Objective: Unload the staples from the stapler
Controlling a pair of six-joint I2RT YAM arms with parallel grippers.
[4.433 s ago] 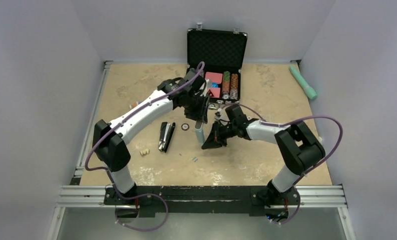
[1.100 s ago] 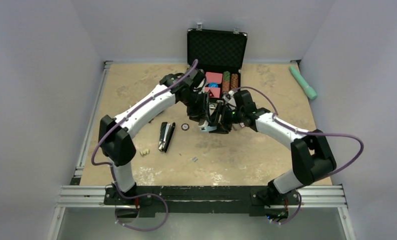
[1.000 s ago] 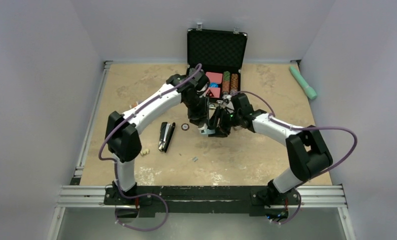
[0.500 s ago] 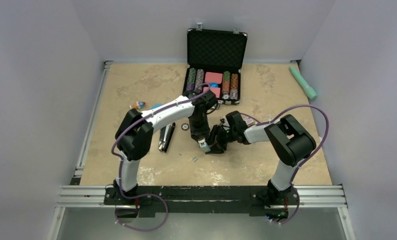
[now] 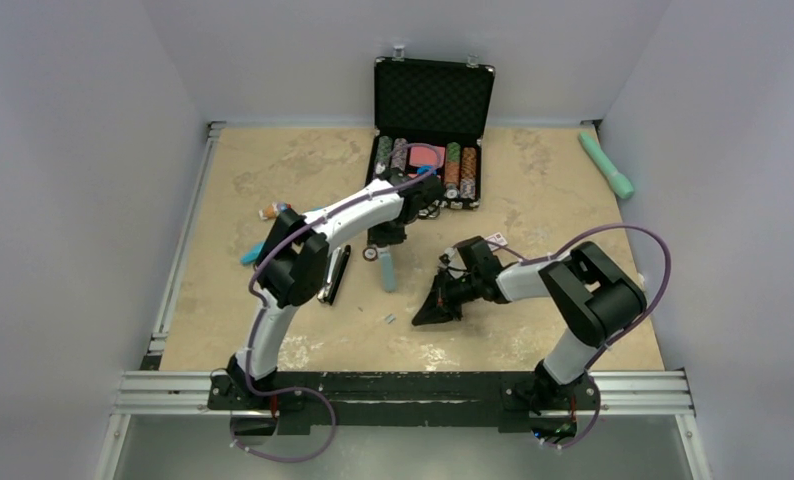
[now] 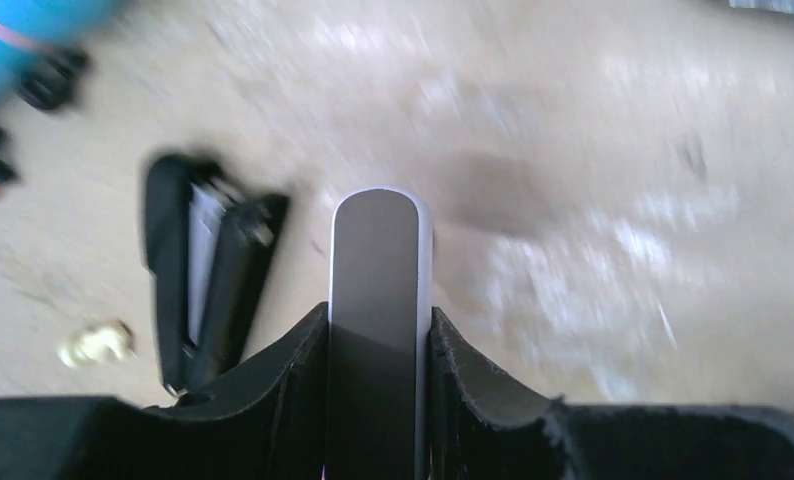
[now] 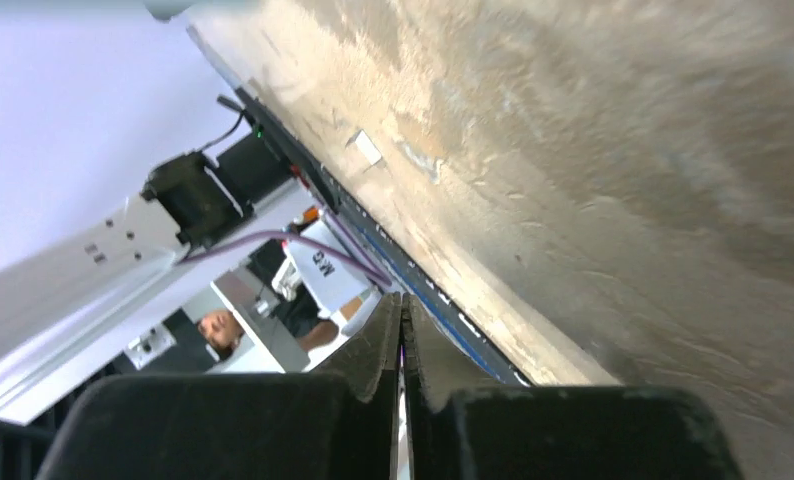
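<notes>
Pale walls are closing in the tabletop (image 5: pixel 533 330) on three sides, with the widest room lying behind the right arm. Mid-table, the left gripper (image 5: pixel 386 243) is clamping the grey stapler (image 5: pixel 387 272). The right gripper (image 5: pixel 419 319) is hanging low with its fingers pressed together, and the staples (image 5: pixel 388 319) are lying just beside its tips. From the left wrist, the black stapler (image 6: pixel 208 285) is showing splayed open; from above, the arm is half hiding it.

A robot lab: white-walled cell (image 5: pixel 73 150), aluminium rail (image 5: pixel 655 390), two bolted arms (image 5: pixel 351 216).
</notes>
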